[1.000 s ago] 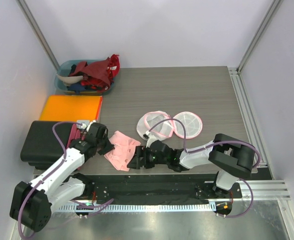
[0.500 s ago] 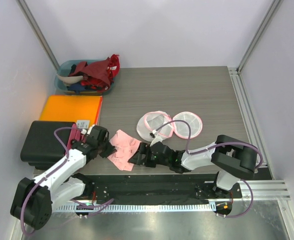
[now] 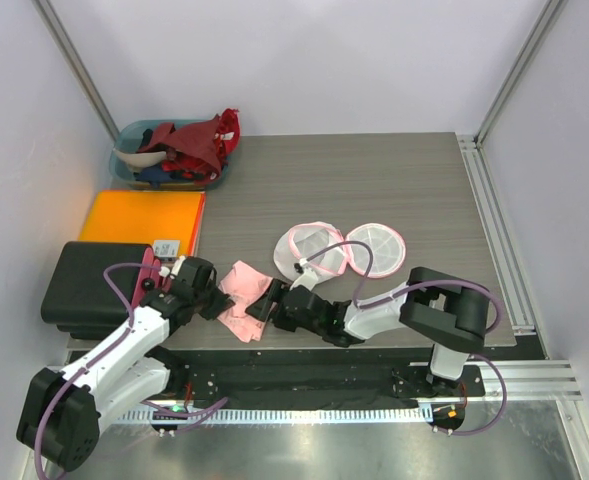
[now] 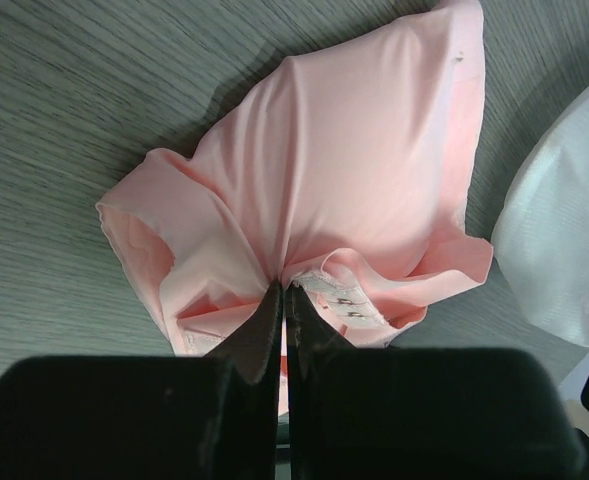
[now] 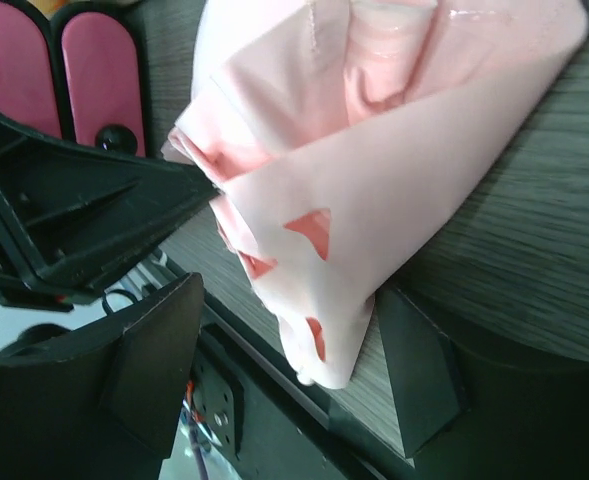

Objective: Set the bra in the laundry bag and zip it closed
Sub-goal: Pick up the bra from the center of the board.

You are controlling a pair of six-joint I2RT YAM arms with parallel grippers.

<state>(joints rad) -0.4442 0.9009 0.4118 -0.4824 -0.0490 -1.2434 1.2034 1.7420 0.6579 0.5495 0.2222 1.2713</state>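
Closed left tool (image 4: 284, 292) grips crumpled pink fabric bra (image 4: 354, 170); open right tool (image 5: 289, 350) lies nearer white mesh laundry bag (image 3: 309, 250).

Seen from my remote station, the twin arms are built alike: the left arm (image 3: 124, 345) and the right arm (image 3: 379, 318) each pair glossy white shell links with bulky matte-black joint housings, on round black bases (image 3: 52, 422). A thin purple cable (image 3: 126, 266) runs in loose loops along each one. Up close, the left gripper (image 4: 284, 292) ends in two slim black wedges, faintly dusty and scuffed, while the right gripper (image 5: 289, 345) carries broad, faceted black fingers (image 5: 149, 355) with angular moulded panels.
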